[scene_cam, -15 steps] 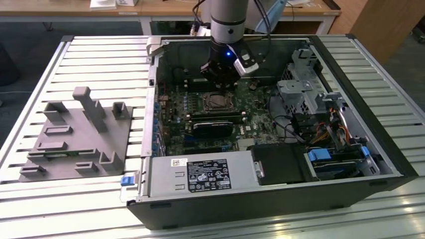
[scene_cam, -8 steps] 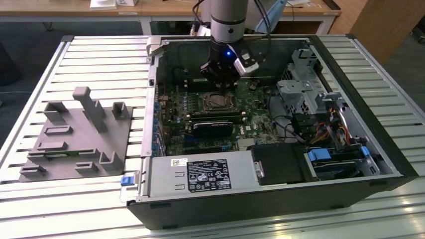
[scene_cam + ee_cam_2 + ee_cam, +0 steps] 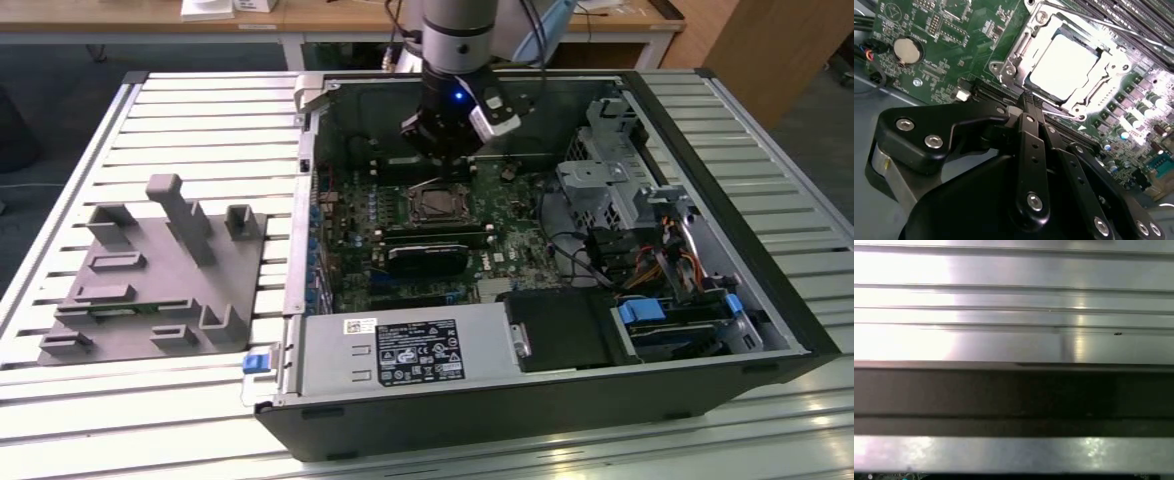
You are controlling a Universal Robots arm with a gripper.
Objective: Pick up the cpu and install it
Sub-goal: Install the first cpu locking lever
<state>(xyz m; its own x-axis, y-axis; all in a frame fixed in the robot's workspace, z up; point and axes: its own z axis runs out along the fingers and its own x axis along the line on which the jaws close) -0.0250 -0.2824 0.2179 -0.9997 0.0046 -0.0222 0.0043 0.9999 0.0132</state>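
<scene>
The cpu (image 3: 1064, 62), a square chip with a bright silvery lid, lies flat inside the metal frame of the motherboard socket (image 3: 1009, 67). My gripper (image 3: 1029, 102) is shut with nothing between its black fingers, and its tip is just beside the socket's far edge. In the exterior view the gripper (image 3: 443, 165) hangs inside the open computer case, right above the far side of the socket (image 3: 434, 205).
A black card (image 3: 427, 255) sits just in front of the socket. The case also holds a power supply (image 3: 400, 350) and a drive cage (image 3: 601, 190). A grey fixture (image 3: 154, 275) stands on the slatted table at the exterior view's left. A coin battery (image 3: 907, 50) sits on the board.
</scene>
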